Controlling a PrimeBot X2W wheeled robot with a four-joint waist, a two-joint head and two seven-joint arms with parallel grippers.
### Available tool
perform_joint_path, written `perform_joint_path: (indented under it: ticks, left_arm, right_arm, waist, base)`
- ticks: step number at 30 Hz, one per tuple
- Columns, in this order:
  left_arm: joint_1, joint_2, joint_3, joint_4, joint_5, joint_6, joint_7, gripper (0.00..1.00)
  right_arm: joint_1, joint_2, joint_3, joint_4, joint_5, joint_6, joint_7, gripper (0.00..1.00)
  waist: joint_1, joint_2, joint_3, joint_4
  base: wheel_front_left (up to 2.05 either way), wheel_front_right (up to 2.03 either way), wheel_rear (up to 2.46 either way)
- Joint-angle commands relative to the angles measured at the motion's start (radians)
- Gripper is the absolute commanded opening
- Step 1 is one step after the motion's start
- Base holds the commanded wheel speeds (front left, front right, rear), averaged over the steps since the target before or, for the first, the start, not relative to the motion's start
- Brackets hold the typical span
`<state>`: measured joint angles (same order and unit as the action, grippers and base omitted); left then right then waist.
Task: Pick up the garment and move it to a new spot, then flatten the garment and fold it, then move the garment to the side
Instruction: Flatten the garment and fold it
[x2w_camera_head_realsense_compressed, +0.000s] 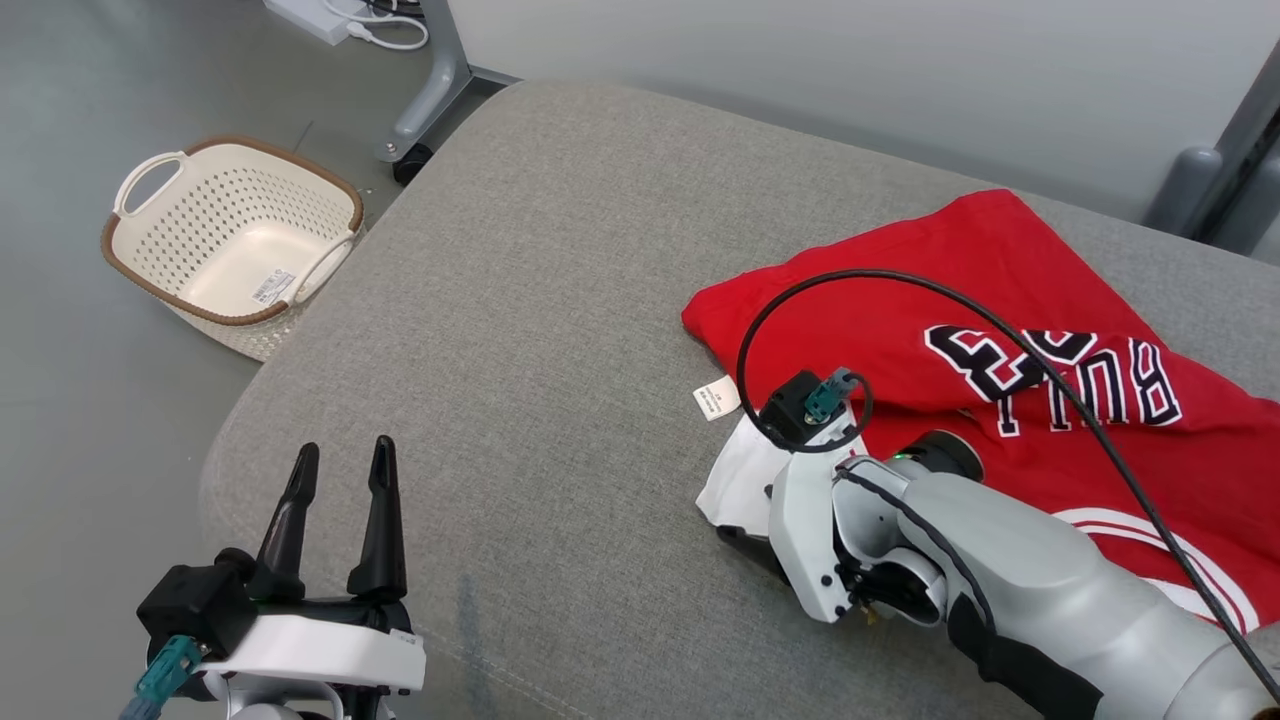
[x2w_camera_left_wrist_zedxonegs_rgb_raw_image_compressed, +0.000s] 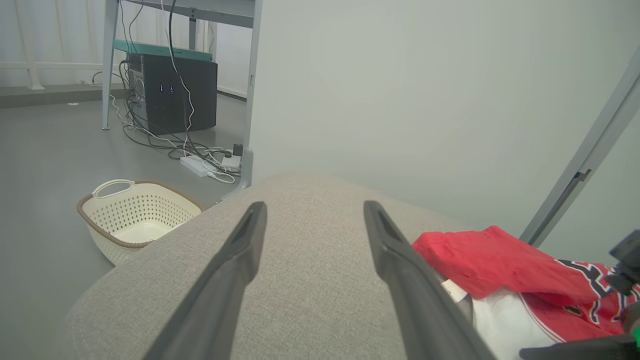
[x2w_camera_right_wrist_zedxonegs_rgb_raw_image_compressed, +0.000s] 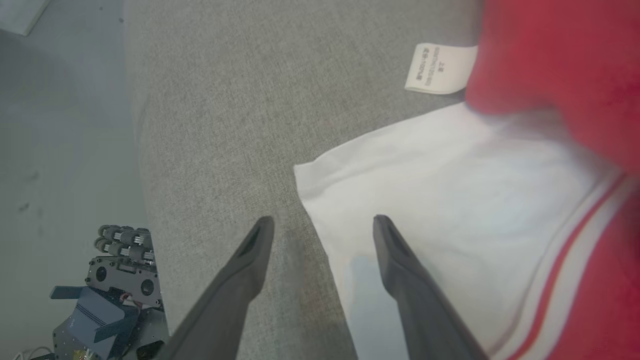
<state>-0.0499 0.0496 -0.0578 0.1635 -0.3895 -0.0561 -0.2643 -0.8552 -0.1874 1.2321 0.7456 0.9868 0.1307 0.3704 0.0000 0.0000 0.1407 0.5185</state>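
Straddling the red jersey (x2w_camera_head_realsense_compressed: 1000, 260) at its white edge (x2w_camera_right_wrist_zedxonegs_rgb_raw_image_compressed: 425, 200), right gripper (x2w_camera_right_wrist_zedxonegs_rgb_raw_image_compressed: 322, 222) gapes empty; left gripper (x2w_camera_head_realsense_compressed: 342, 455) spreads wide over grey cushion (x2w_camera_head_realsense_compressed: 550, 300).

Grey fabric cushion (x2w_camera_head_realsense_compressed: 560, 300), red jersey (x2w_camera_head_realsense_compressed: 900, 310) lying on its right part

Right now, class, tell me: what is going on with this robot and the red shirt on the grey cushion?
A two-armed robot is working on a red jersey that lies rumpled on the grey cushion. Its right gripper is open over the jersey's white corner, one finger above fabric and the other above cushion, holding nothing. The left gripper hovers open over bare cushion. A pale basket stands on the floor.
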Motion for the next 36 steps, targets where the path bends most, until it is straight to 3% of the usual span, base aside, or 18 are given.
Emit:
perform_joint_path:
  ticks: [1,10,16,17,18,19,20,30,36]
  left_arm:
    - [-0.023,0.003,-0.002,0.001,-0.008,0.001,-0.001,1.00]
    - [-0.024,0.003,0.000,0.002,-0.026,0.010,-0.001,1.00]
    - [-0.030,0.003,0.002,0.005,-0.020,0.005,-0.001,1.00]
    - [-0.033,0.003,0.001,0.007,-0.018,0.004,-0.001,1.00]
    - [-0.036,0.003,-0.001,0.009,-0.017,0.004,-0.001,1.00]
    - [-0.038,0.003,-0.002,0.012,-0.016,0.002,-0.001,1.00]
    - [-0.040,0.003,-0.003,0.015,-0.015,0.001,-0.001,1.00]
    - [-0.048,0.003,0.011,0.029,-0.002,-0.011,-0.001,1.00]
    - [-0.043,0.003,0.039,0.040,0.034,-0.024,-0.001,1.00]
  right_arm:
    - [-0.015,0.001,0.005,0.020,0.000,0.000,0.008,1.00]
    - [-0.044,0.046,0.035,0.110,0.070,0.000,0.083,1.00]
    - [-0.047,0.056,0.045,0.180,0.038,0.000,0.071,1.00]
    - [-0.049,0.056,0.047,0.192,0.031,-0.002,0.065,0.91]
    - [-0.050,0.057,0.047,0.205,0.027,-0.003,0.060,0.49]
    - [-0.049,0.059,0.048,0.218,0.022,-0.003,0.054,0.19]
    - [-0.049,0.062,0.049,0.227,0.017,-0.003,0.049,0.00]
    - [-0.062,0.094,0.049,0.237,0.017,-0.002,-0.033,0.00]
    - [-0.022,0.079,0.049,0.147,0.075,0.000,-0.129,0.00]
  waist:
    - [0.0000,0.0000,0.008,0.009]
    - [0.0000,0.0000,0.036,0.029]
    - [0.0000,0.0000,0.043,0.032]
    - [0.0000,0.0000,0.043,0.032]
    - [0.0000,0.0000,0.043,0.032]
    - [0.0000,0.0000,0.043,0.032]
    - [0.0000,0.0000,0.043,0.031]
    - [0.0000,0.0000,0.032,-0.004]
    - [0.0000,0.0000,-0.017,-0.048]
  base:
    - [0.00,0.00,0.00]
    - [0.00,0.00,0.00]
    - [0.00,0.00,0.00]
    - [0.00,0.00,0.00]
    - [0.00,0.00,0.00]
    - [0.00,0.00,0.00]
    - [0.00,0.00,0.00]
    - [0.00,0.00,0.00]
    - [0.00,0.00,0.00]
